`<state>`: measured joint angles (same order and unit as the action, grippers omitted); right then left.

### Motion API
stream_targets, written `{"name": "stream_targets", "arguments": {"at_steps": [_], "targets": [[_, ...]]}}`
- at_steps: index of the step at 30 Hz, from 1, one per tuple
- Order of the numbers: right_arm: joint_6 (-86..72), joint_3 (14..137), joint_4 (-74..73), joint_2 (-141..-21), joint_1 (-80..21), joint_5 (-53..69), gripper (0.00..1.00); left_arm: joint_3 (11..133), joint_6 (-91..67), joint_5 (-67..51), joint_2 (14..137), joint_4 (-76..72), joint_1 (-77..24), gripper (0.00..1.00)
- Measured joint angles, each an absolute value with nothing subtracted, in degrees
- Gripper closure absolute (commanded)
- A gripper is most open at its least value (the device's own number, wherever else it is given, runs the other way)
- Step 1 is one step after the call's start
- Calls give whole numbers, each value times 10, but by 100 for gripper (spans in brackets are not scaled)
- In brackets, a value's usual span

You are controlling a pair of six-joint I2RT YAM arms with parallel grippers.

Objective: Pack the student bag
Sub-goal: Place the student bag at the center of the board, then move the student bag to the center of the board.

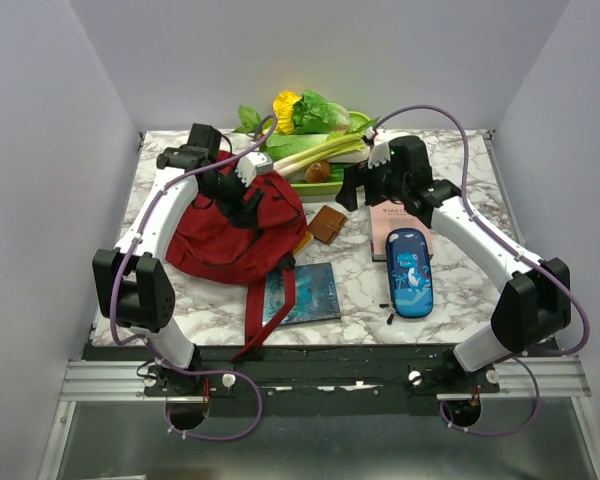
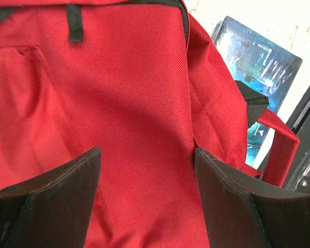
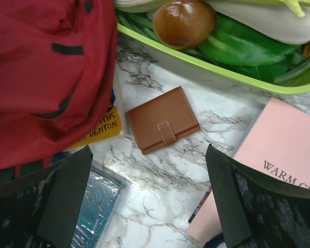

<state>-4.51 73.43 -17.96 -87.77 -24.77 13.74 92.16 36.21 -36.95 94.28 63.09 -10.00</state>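
The dark red student bag (image 1: 225,240) lies on the left of the marble table, its straps trailing to the near edge. My left gripper (image 1: 248,190) is open right over the bag's upper right part; in the left wrist view red fabric (image 2: 134,103) fills the gap between the fingers (image 2: 67,191). My right gripper (image 1: 355,185) is open and empty above the table, with a brown wallet (image 3: 163,120) lying on the marble just ahead of it. The bag also shows in the right wrist view (image 3: 46,67).
A teal book (image 1: 305,293) lies by the bag's straps. A yellow book (image 3: 95,130) sticks out from under the bag. A pink book (image 1: 400,228) and the blue shark-print pencil case (image 1: 410,272) lie at right. A green tray (image 1: 325,185) of toy vegetables stands at the back.
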Motion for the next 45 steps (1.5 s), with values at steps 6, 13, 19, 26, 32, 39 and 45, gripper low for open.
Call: {"name": "stream_targets", "arguments": {"at_steps": [6, 13, 19, 26, 32, 39, 45], "targets": [[-46, 740, -179, -882, -259, 147, 0, 916, 349, -382, 997, 618, -114, 30], [-45, 738, -179, -880, -260, 146, 0, 931, 361, -415, 1030, 649, -117, 32], [-44, 724, -181, -869, -260, 144, 0, 933, 375, -418, 1033, 673, -125, 65], [-44, 716, -181, -855, -260, 137, 2, 930, 401, -406, 1033, 685, -160, 100], [-44, 701, -181, -843, -260, 134, 5, 1010, 433, -414, 1044, 735, -166, 100], [-37, 684, -181, -837, -260, 134, 5, 1073, 485, -440, 1049, 759, -175, 99], [-38, 684, -179, -835, -260, 134, 3, 1106, 458, -444, 1084, 763, -232, 22]]}}
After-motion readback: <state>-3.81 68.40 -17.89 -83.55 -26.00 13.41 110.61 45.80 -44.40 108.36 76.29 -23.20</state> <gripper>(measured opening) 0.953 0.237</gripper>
